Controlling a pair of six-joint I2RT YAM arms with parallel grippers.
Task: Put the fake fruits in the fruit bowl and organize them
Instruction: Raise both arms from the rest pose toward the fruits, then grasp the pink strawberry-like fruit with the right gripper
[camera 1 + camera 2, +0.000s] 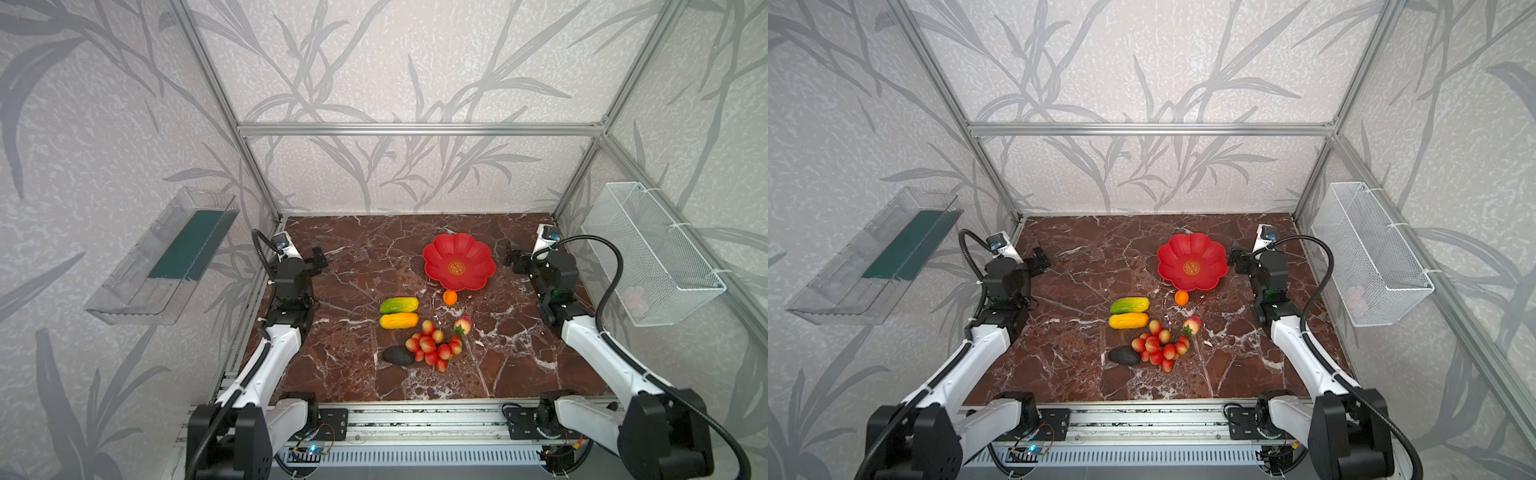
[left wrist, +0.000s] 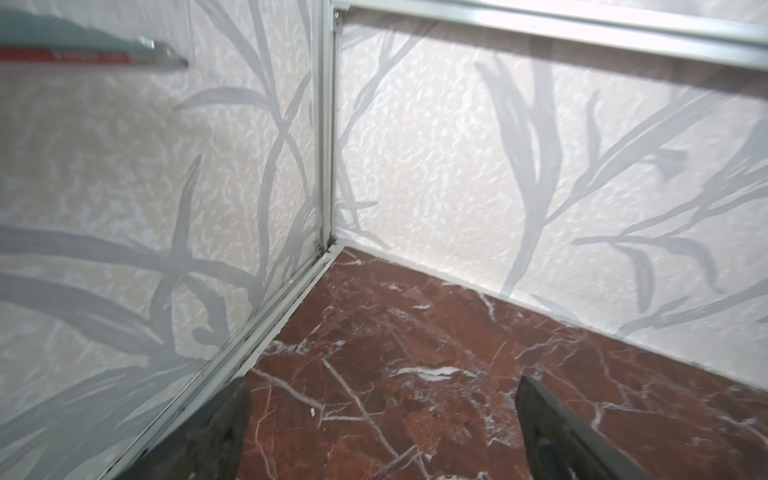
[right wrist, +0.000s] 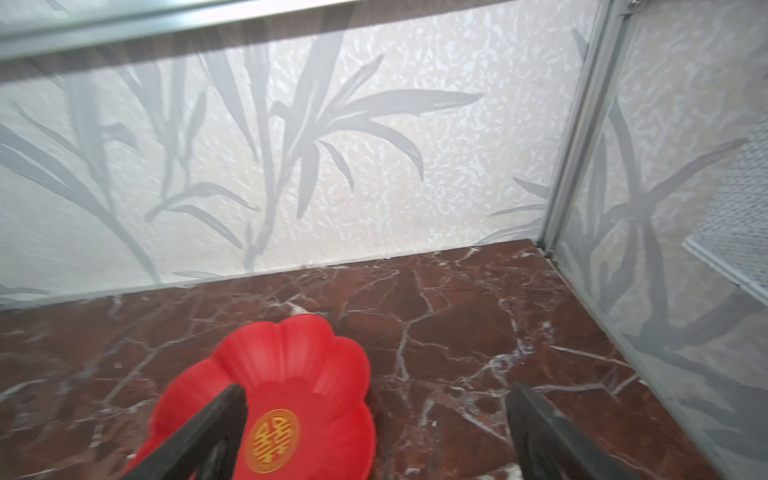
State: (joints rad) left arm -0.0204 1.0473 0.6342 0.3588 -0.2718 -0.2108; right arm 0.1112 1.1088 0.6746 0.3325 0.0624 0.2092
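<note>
Left pincer (image 2: pixel 382 419): jaws wide, empty, parked by the back-left corner of the table (image 1: pixel 353 249), well out of the fruit's way.
Right pincer (image 3: pixel 378 399): wide too, holding nothing, just beside the fruit bowl (image 1: pixel 440 255); looks like your working arm.
Fruit bowl: empty, right of centre, emblem bare, nothing placed yet.
Orange ball (image 1: pixel 449 297): just in front of the bowl; your easiest first pick, I'd say.
Green oblong (image 1: pixel 399 305), yellow-orange oblong (image 1: pixel 399 321): side by side, left of the ball.
Strawberry (image 1: pixel 464 325), bunch (image 1: pixel 434 347), avocado (image 1: pixel 398 356): clustered toward the arm bases, avocado just beside the bunch.
</note>
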